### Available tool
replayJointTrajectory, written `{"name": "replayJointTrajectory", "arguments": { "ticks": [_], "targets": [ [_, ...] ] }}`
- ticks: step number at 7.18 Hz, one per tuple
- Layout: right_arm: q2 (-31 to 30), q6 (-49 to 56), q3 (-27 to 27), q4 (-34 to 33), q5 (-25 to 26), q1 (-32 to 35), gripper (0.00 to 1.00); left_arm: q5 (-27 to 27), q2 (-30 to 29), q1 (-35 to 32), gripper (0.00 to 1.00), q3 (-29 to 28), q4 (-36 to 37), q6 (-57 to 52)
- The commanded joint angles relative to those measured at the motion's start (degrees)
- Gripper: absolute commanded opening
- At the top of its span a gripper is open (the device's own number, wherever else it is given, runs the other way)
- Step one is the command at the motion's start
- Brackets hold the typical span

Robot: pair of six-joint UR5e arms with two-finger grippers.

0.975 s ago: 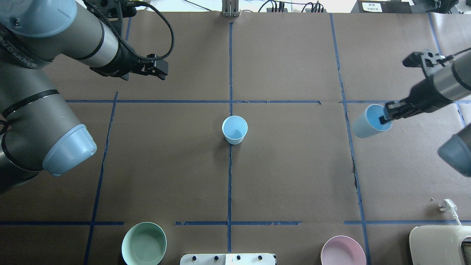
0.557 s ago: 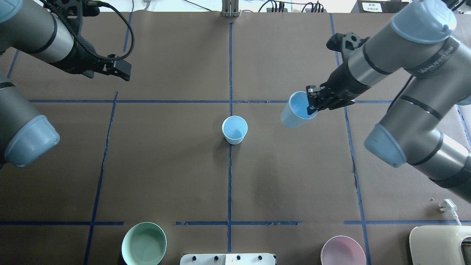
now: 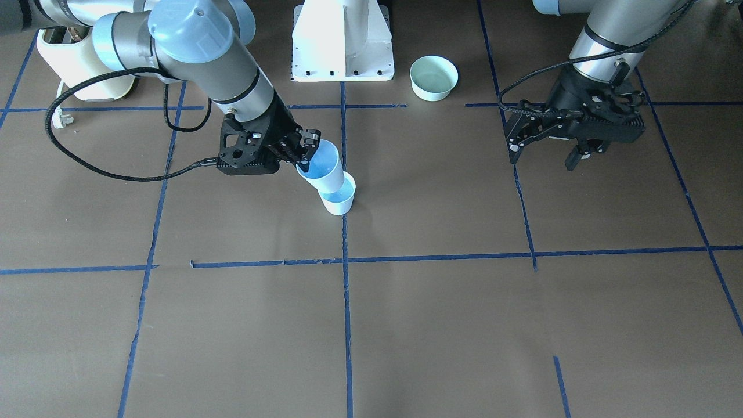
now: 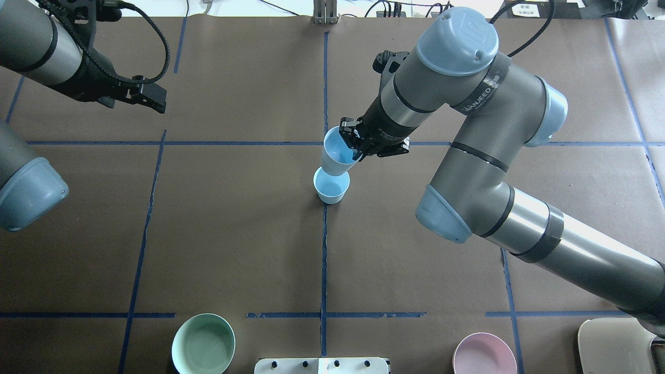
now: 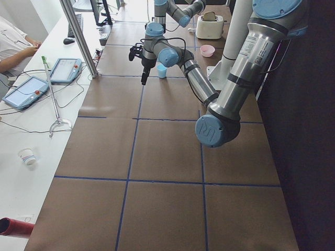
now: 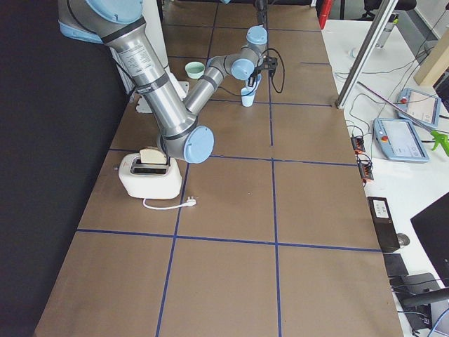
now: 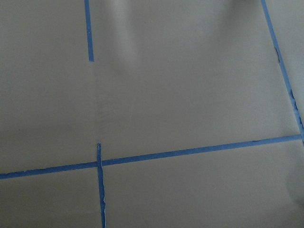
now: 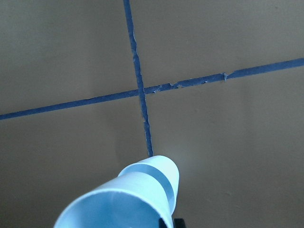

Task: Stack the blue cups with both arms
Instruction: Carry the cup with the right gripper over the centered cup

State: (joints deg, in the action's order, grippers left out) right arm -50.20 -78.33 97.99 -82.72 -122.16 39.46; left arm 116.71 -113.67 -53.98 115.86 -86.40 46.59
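Observation:
One blue cup [image 4: 331, 190] stands upright at the table's centre on the middle tape line; it also shows in the front view [image 3: 339, 201]. My right gripper [image 4: 355, 146] is shut on the rim of the second blue cup [image 4: 335, 154], one finger inside it. It holds this cup tilted, its base at the standing cup's mouth [image 3: 323, 169]. I cannot tell whether the two touch. The held cup fills the bottom of the right wrist view [image 8: 133, 202]. My left gripper [image 3: 543, 159] is open and empty, far off at the table's left [image 4: 156, 102].
A mint-green bowl [image 4: 203, 344] and a pink bowl [image 4: 484, 355] sit near the robot's edge. A toaster [image 6: 149, 172] with its cord and plug [image 3: 58, 119] stands at the near right corner. The white pedestal base [image 3: 342, 40] is between the bowls.
My right arm has carried its cup leftward from the right side to just over the standing centre cup. My left arm has drawn back to the left, gripper still open.

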Motion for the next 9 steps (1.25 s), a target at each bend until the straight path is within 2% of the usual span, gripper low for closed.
{"name": "replayJointTrajectory", "arguments": {
  "ticks": [1, 9],
  "targets": [
    [1.25, -0.77, -1.91, 0.19, 3.92, -2.27, 0.0, 0.01, 0.12, -0.07, 1.0, 0.06, 0.0, 0.08],
    [-0.24, -0.77, -1.57, -0.25, 5.53, -4.13, 0.01, 0.01, 0.12, 0.1, 1.0, 0.06, 0.0, 0.52]
  ]
}}
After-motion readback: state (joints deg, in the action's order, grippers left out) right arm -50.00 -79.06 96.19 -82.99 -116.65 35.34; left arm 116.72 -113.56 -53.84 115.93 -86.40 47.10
